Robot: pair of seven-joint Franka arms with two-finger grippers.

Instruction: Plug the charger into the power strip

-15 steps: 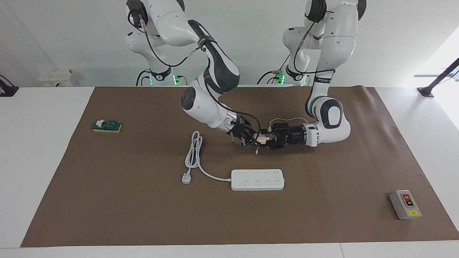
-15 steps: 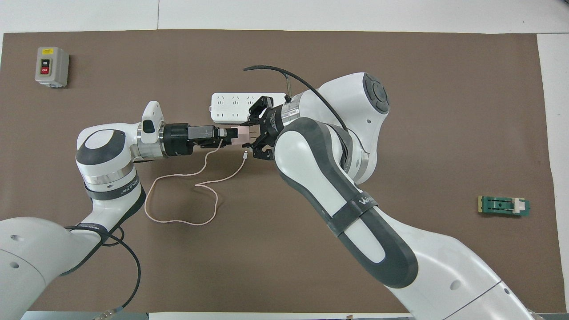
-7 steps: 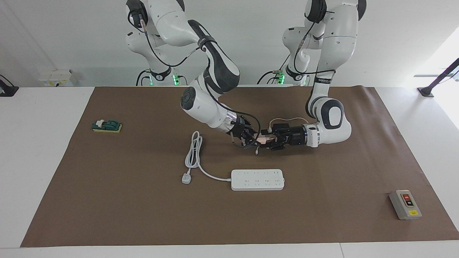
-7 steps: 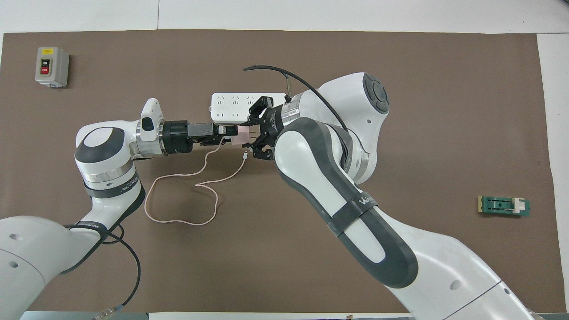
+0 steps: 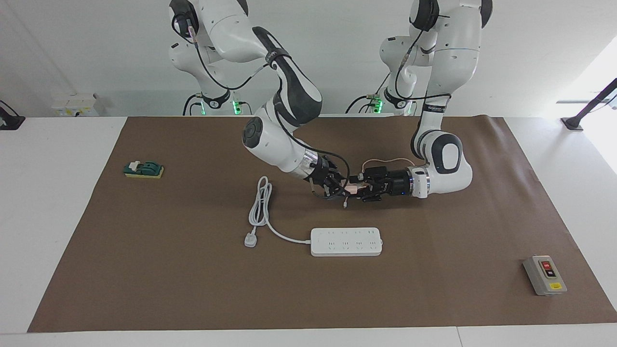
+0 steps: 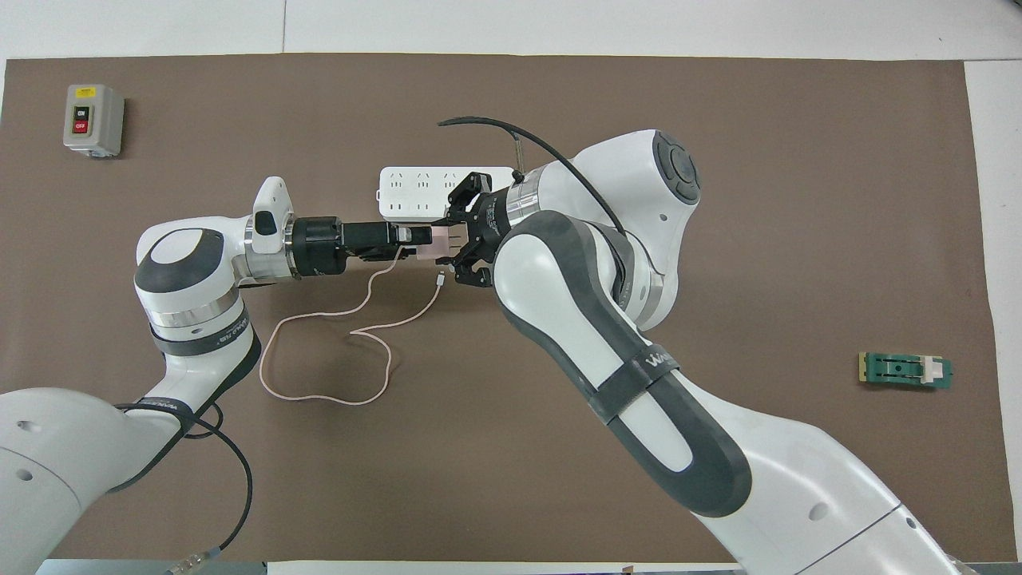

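Near the middle of the facing view, the charger (image 5: 353,188) is held up off the brown mat (image 5: 434,289) between the two grippers, which meet tip to tip. The right gripper (image 5: 343,188), reaching in from the upper left of that frame, is pinched shut on the charger. The left gripper (image 5: 360,189), coming in level from the right of the frame, is set against the charger's other end; whether its fingers are pressed onto it cannot be told. In the overhead view, the charger's thin pink cable (image 6: 335,351) is seen trailing in loops on the mat below centre. The power strip (image 5: 346,241) is seen lying flat lower in the facing frame, unplugged.
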